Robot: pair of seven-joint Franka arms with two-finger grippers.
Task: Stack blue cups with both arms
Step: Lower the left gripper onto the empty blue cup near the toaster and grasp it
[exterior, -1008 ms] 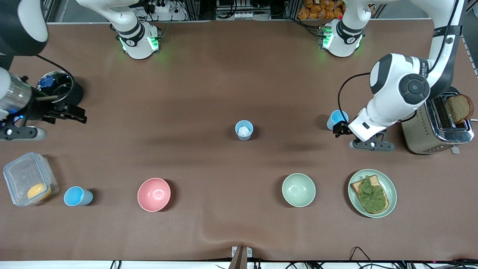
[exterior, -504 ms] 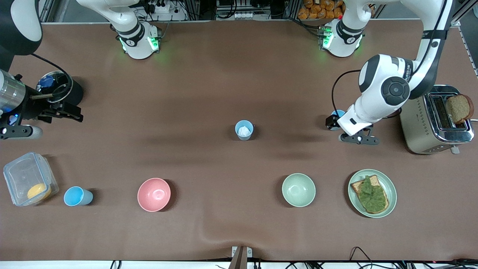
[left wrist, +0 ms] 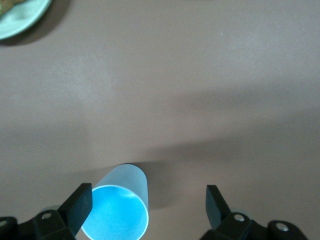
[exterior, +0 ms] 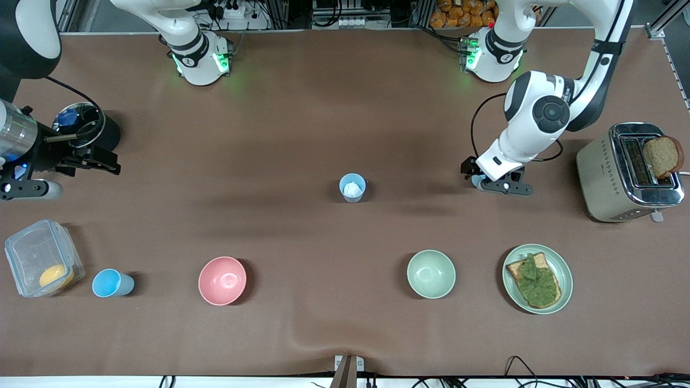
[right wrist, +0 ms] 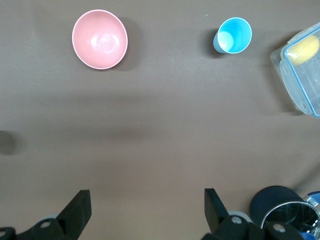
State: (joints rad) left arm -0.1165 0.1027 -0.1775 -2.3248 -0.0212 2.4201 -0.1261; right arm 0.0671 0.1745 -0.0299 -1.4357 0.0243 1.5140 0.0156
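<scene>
Three light-blue cups stand on the brown table. One cup (exterior: pixel 352 187), with something white inside, is mid-table. Another cup (exterior: pixel 110 283) stands beside a clear box at the right arm's end and also shows in the right wrist view (right wrist: pixel 232 35). The third cup (exterior: pixel 475 182) is almost hidden under my left gripper (exterior: pixel 470 171). In the left wrist view this cup (left wrist: pixel 120 210) stands upright between the open fingers of my left gripper (left wrist: pixel 147 200), close to one finger (left wrist: pixel 80 204). My right gripper (exterior: pixel 105 161) is open and empty over bare table beside a black canister, as the right wrist view (right wrist: pixel 146 200) shows.
A pink bowl (exterior: pixel 222 280) and a pale green bowl (exterior: pixel 431 274) sit nearer the front camera. A plate (exterior: pixel 568 280) with topped toast and a toaster (exterior: pixel 620 178) holding bread are at the left arm's end. A clear lidded box (exterior: pixel 32 253) and a black canister (exterior: pixel 105 132) are at the right arm's end.
My left arm has swung toward the table's middle, bringing its hand over the third cup, which is now nearly covered in the front view. The right gripper has shifted only slightly.
</scene>
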